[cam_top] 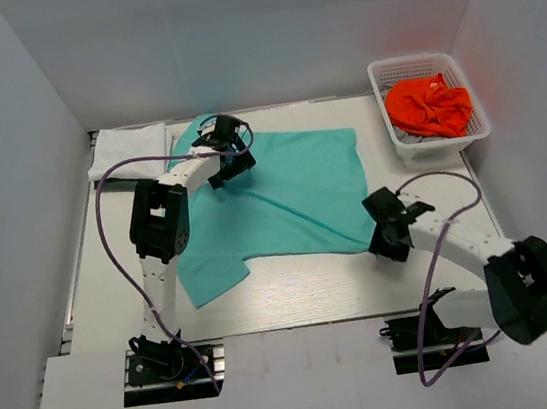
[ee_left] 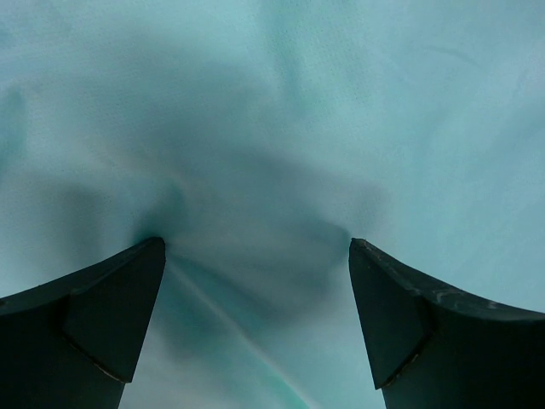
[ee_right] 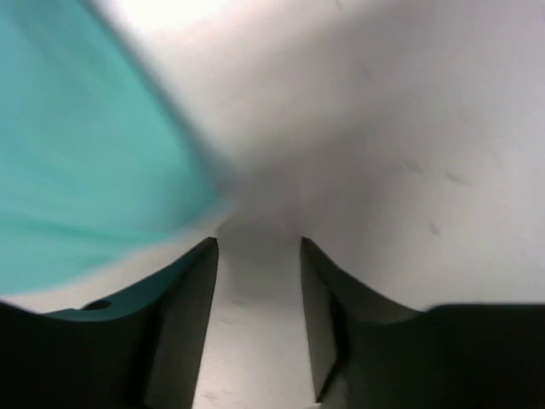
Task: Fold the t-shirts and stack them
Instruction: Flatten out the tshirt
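I'm starting the fold: teal shirt (cam_top: 293,197) flat on the table (cam_top: 295,292). Left end effector (ee_left: 255,244) spread wide over it, right end effector (ee_right: 258,242) half-parted, empty, beside its edge. Next I'd pinch cloth.

Teal t-shirt (cam_top: 296,186), white t-shirt (cam_top: 130,148), bright orange t-shirt (cam_top: 429,105), white mesh basket (cam_top: 385,114), off-white table (cam_top: 295,292).
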`<action>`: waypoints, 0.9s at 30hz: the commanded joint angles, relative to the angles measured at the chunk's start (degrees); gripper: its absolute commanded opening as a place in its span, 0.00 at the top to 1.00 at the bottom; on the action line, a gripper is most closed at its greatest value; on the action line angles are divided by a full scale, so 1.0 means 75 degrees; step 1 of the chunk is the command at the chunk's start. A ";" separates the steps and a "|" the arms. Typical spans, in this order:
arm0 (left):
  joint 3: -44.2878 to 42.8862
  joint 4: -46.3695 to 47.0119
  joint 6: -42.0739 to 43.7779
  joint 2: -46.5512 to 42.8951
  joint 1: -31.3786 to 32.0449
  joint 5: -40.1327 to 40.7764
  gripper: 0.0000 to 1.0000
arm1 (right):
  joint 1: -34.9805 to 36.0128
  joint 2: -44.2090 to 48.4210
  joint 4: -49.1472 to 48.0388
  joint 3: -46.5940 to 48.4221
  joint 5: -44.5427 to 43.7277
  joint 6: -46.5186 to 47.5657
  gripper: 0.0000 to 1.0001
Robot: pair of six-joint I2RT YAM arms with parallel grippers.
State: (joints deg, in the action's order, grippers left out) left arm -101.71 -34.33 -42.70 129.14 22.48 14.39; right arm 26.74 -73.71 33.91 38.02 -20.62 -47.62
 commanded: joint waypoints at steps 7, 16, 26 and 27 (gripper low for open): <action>0.0671 -0.0814 -0.0225 0.0101 -0.0068 0.0167 0.00 | -0.0050 0.2325 0.1139 -0.0500 0.0255 -0.0685 0.35; 0.0484 -0.0299 0.0395 -0.0073 -0.0068 -0.0606 0.00 | -0.0038 0.0912 -0.0734 0.1375 0.0487 0.1553 0.15; 0.0471 0.0696 0.1274 -0.1081 0.0003 -0.1485 0.00 | -0.0365 -0.2786 -0.1873 0.3515 0.1308 0.1931 0.10; 0.0622 0.1011 0.1356 -0.1187 0.0003 -0.1485 0.00 | -0.0436 -0.3002 -0.1885 0.3671 0.1355 0.1908 0.10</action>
State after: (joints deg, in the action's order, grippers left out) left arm -99.02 -31.07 -35.24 126.96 22.04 7.16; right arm 25.06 -91.74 22.81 60.14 -12.53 -34.26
